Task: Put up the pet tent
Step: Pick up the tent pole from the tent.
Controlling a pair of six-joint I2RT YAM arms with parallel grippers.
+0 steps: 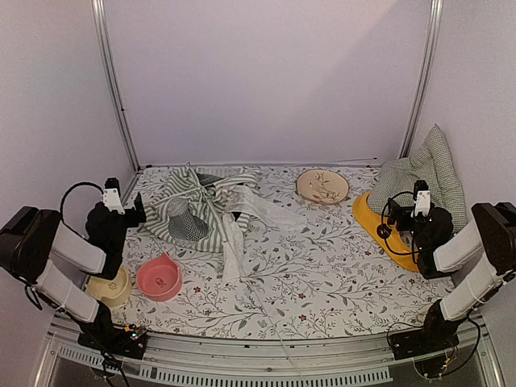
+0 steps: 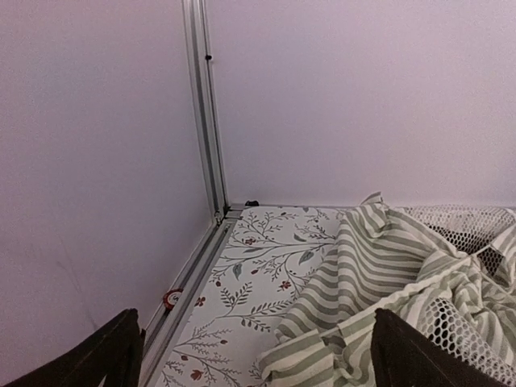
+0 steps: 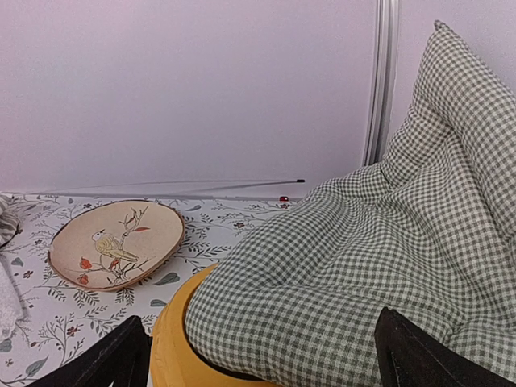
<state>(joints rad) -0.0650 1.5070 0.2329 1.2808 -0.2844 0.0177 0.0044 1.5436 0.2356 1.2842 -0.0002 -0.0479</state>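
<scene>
1. My left end effector (image 1: 131,211) hangs low over the table (image 1: 322,274), fingers spread wide, gripping nothing.
2. The pet tent (image 1: 201,211) lies collapsed in a striped heap just ahead and to the right of that end effector, its white curtain (image 1: 238,242) trailing off the heap.
3. My right end effector (image 3: 262,359), fingers likewise spread and empty, faces a checked cushion (image 3: 363,258) straight ahead, slumped over a yellow dish (image 3: 173,339); the tent lies well off to its left.
4. A bird-painted plate (image 3: 117,242) lies ahead and left of the right end effector.
5. A pink bowl (image 1: 159,278) sits behind and right of the left end effector.
</scene>
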